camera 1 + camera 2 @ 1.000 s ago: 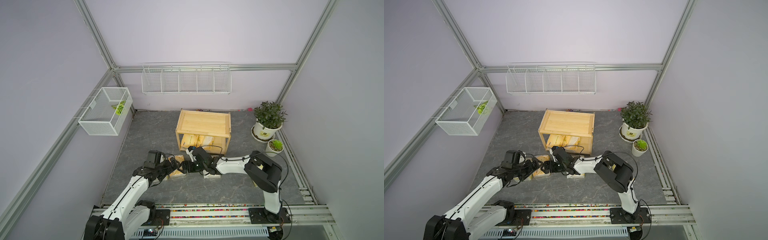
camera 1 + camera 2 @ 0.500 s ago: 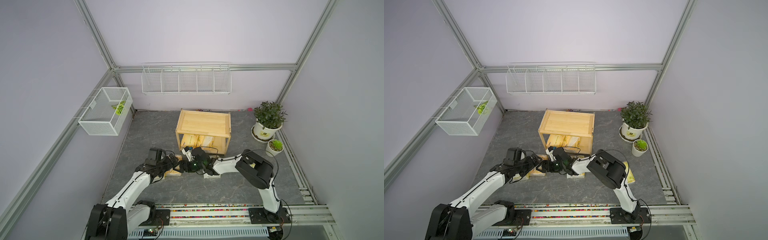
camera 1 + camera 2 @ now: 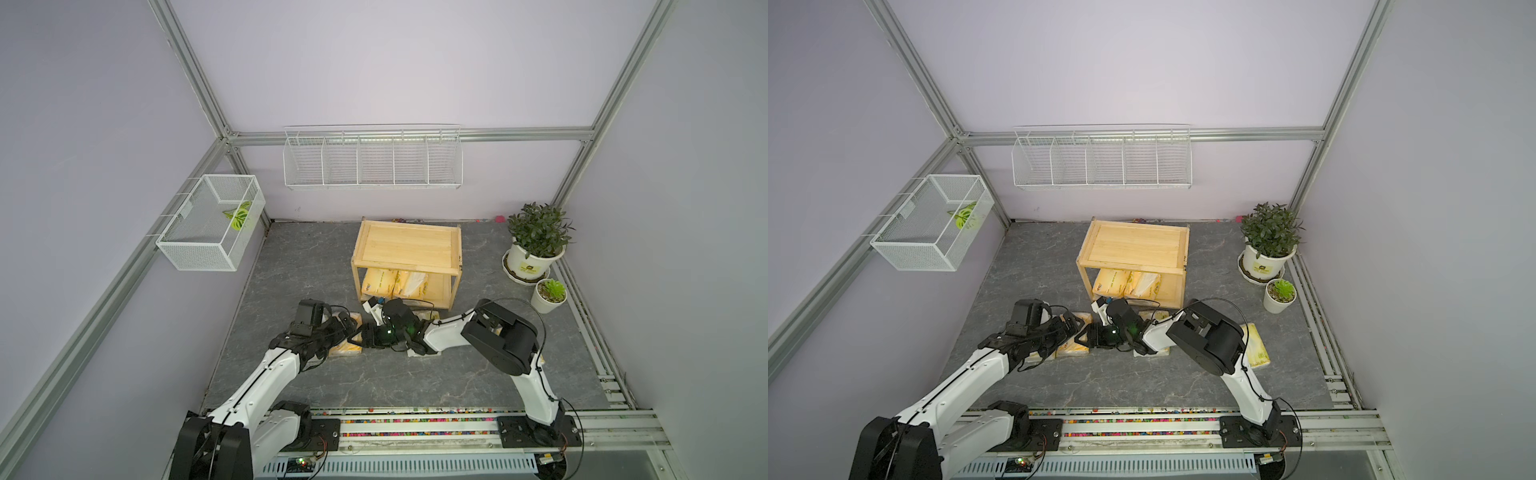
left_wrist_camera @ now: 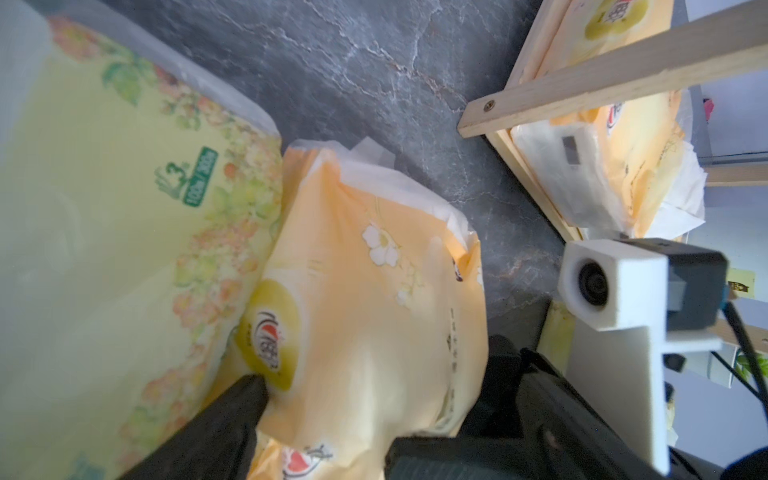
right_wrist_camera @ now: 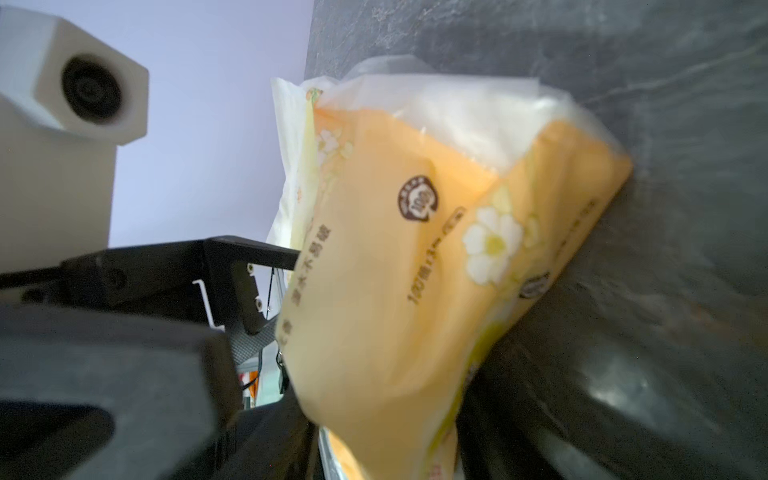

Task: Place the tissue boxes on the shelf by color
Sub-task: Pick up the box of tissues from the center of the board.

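In both top views, shows the shelf (image 3: 407, 249) (image 3: 1136, 247) at the back of the grey floor (image 3: 291, 270) (image 3: 1034, 270), with two orange-yellow packs (image 3: 380, 282) (image 3: 1113, 280) lying on its lower tier. Shows also the left gripper (image 3: 351, 328) (image 3: 1073, 326) and the right gripper (image 3: 365, 336) (image 3: 1090, 336) meeting tip to tip just in front of the shelf, above packs mostly hidden under them; cannot tell the jaws from here. Shows in a top view one pale yellow-green pack (image 3: 1258, 353) on the floor under the right elbow. In the left wrist view, shows an orange pack (image 4: 374, 311) touching a pale green pack (image 4: 124, 208), with a black finger (image 4: 239, 405) denting the orange one near its round logo. In the right wrist view, shows the right jaws pressed on both sides of the orange pack (image 5: 415, 270), tilted, with one side against the floor and white tissue (image 5: 457, 108) at its far end; shows one finger (image 5: 257, 255) of the left gripper reaching its edge, the left jaws spread wide
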You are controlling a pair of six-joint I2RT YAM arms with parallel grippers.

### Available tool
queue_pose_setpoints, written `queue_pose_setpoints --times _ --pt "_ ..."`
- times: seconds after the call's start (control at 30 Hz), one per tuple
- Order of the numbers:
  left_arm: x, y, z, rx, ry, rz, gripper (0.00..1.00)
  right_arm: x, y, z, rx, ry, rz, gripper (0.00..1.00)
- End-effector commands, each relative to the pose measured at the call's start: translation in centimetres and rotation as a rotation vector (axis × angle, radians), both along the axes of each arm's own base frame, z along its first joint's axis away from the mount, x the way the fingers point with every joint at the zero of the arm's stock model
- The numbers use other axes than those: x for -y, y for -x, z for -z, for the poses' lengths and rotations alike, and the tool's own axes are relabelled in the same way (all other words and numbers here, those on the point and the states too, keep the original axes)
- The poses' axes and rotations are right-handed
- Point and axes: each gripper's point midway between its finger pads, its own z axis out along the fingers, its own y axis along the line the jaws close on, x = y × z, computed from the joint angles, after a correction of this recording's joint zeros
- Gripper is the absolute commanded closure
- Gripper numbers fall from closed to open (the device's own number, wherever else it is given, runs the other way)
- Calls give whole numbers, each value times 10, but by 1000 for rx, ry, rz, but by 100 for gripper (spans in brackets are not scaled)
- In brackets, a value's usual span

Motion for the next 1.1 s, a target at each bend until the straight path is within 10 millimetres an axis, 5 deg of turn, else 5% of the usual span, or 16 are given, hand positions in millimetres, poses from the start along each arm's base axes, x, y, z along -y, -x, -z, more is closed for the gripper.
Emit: queue_pose_setpoints --times 0.0,0.2,0.5,0.77,0.87,1.07 --pt "4 -1 -15 22 3 32 0 11 12 16 -30 55 -1 53" --pt "6 -11 -41 68 -5 43 0 20 12 1 -6 47 13 67" --pt "6 -23 -76 134 -29 67 0 30 16 -32 52 51 13 68" --pt "5 -12 -61 104 -26 71 0 56 19 -32 100 158 23 66" --pt "5 -3 -49 80 -11 61 0 63 20 -21 92 196 22 62" --pt "8 13 -30 38 11 51 0 70 20 -2 76 248 18 29"
